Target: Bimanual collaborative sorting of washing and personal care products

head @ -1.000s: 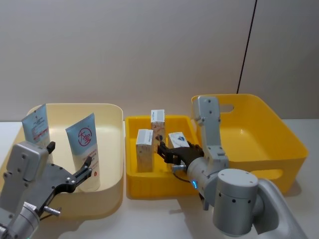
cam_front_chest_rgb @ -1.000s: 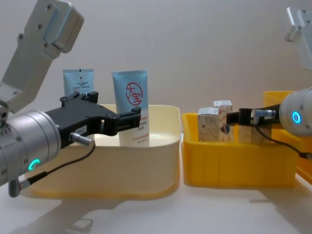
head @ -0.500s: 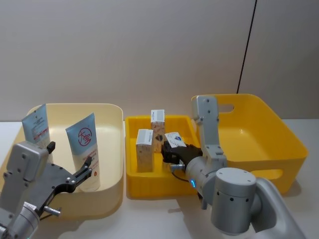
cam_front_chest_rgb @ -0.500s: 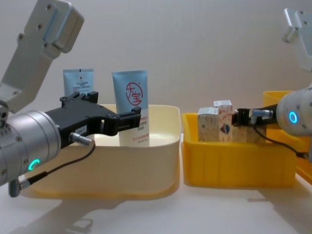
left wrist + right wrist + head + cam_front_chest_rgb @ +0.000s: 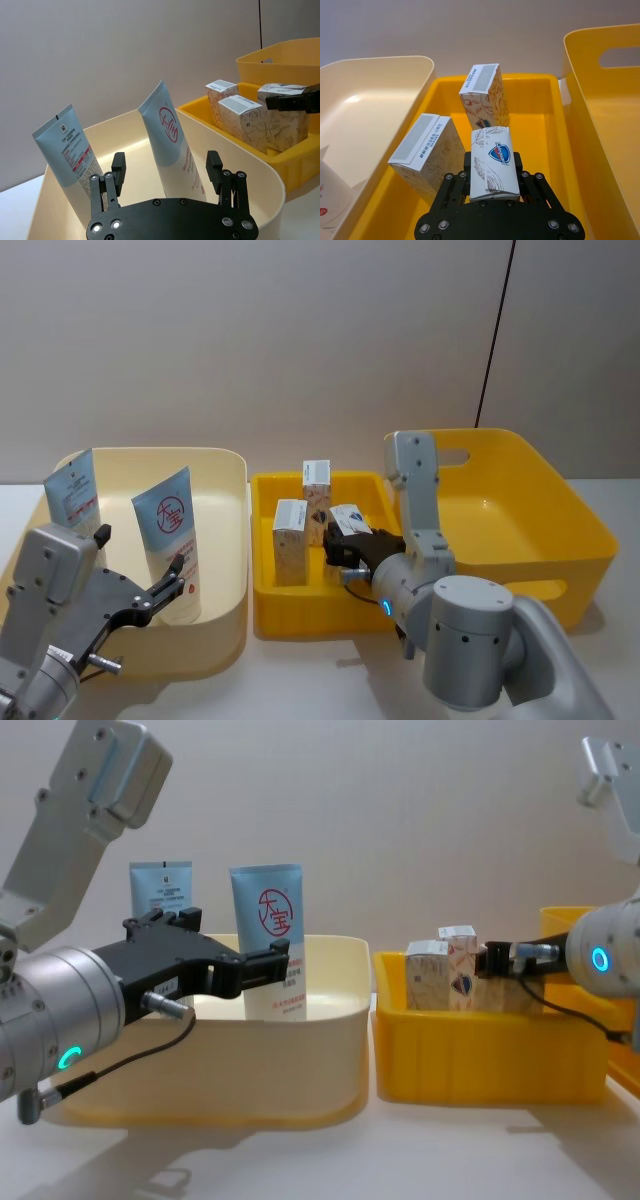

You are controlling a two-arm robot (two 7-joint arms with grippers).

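Two light blue and white tubes stand in the cream bin (image 5: 228,540): the wider one with a red circle logo (image 5: 168,532) and a narrower one (image 5: 72,494). My left gripper (image 5: 140,550) hangs open just in front of them, its fingers on either side of the wider tube (image 5: 170,140) without touching. Two cream patterned cartons (image 5: 289,542) (image 5: 316,488) stand in the small yellow bin (image 5: 300,612). My right gripper (image 5: 492,162) is shut on a third carton (image 5: 491,155), low inside that bin beside the other two.
A large yellow bin (image 5: 560,530) with a handle slot sits at the right, close against the small one. The three bins stand side by side on the white table. A black cable (image 5: 497,335) runs down the wall behind.
My right gripper has shifted a little to the left with its carton, closer to the two standing cartons. The left arm has not moved.
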